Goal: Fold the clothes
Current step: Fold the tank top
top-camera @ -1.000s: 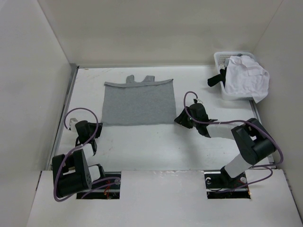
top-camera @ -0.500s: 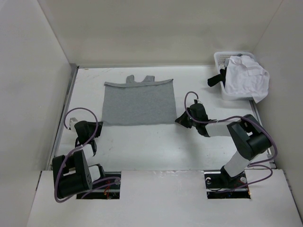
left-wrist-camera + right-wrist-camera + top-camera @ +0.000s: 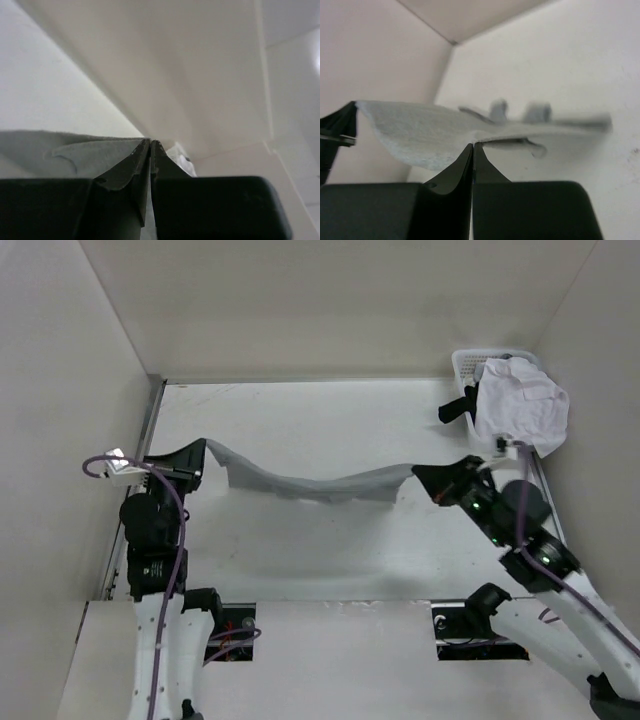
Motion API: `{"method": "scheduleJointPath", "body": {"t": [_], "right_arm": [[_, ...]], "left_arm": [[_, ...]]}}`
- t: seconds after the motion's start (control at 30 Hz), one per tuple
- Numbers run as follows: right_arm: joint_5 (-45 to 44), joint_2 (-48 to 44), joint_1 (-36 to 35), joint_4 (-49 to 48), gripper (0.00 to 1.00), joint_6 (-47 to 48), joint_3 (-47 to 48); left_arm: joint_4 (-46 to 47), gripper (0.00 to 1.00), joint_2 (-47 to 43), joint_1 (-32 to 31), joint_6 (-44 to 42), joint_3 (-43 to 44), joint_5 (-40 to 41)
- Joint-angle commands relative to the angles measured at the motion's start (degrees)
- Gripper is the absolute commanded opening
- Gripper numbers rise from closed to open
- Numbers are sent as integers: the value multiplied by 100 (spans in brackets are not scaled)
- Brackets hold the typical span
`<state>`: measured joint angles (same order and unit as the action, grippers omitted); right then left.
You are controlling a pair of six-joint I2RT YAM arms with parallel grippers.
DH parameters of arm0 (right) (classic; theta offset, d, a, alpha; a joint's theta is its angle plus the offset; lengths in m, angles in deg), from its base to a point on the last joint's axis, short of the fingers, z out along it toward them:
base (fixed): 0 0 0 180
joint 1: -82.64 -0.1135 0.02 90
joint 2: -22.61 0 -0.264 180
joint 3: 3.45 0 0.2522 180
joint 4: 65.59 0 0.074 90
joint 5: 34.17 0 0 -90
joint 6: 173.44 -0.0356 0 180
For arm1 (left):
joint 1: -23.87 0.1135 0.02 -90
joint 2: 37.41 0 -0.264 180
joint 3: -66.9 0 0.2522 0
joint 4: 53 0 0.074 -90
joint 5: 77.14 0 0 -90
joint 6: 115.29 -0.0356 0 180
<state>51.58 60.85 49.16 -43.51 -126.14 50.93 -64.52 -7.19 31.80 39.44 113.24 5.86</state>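
Grey T-shirt, long axis left-right, sagging midway

Bright, even light, soft shadows; far edge of the T-shirt blurred.

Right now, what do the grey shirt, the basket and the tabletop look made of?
The grey T-shirt looks like soft matte knit, likely cotton jersey: it sags and creases where it hangs. The basket seems to be rigid white plastic, its wall perforated. The tabletop is a flat, matte white board; core material unclear.
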Motion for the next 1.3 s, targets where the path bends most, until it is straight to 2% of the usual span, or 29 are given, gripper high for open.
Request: {"method": "scheduleJointPath", "body": {"t": [0.0,0.13,0.27,0.33,0.47,0.53,0.6,0.7,0.8,0.97,1.1,1.27], "right_arm": [[-830,-825,-443,1889,1,455,1059],[-1340,-1309,-1330,2945,1,342,2167],[-1535,-1495,-2035,3387,2,25,2530],[-1526,-1530,-2255,3396,2,-142,2346],[-1526,-1425,-2396,3055,3,-169,1609],[-1343,-1040,-2152,2721,4,-73,1239],[-835,-382,-1512,2134,3,129,958],[255,786,-317,878,3,297,632],[793,2043,564,-99,3,332,701],[1022,4091,1417,-883,3,350,1535],[1391,5463,1962,-1087,3,367,2527],[1559,6467,2288,-990,3,385,3539]], "left_arm": [[-1056,0,-603,-365,-240,984,392],[-2006,0,-947,-691,-733,2320,674],[-2727,0,-1070,-796,-1111,2964,815],[-2948,0,-1105,-840,-1155,2852,806],[-3264,0,-1185,-937,-1164,2001,902],[-3257,0,-1159,-946,-1182,1483,1060],[-2986,0,-914,-946,-1164,937,1244],[-1872,0,-90,-902,-1033,286,1368],[-431,0,1411,-963,-962,91,1718],[1215,0,4084,-1104,-962,1003,1791],[1507,0,5561,-1052,-944,2091,1589],[1490,0,6619,-779,-848,2990,1194]]}}
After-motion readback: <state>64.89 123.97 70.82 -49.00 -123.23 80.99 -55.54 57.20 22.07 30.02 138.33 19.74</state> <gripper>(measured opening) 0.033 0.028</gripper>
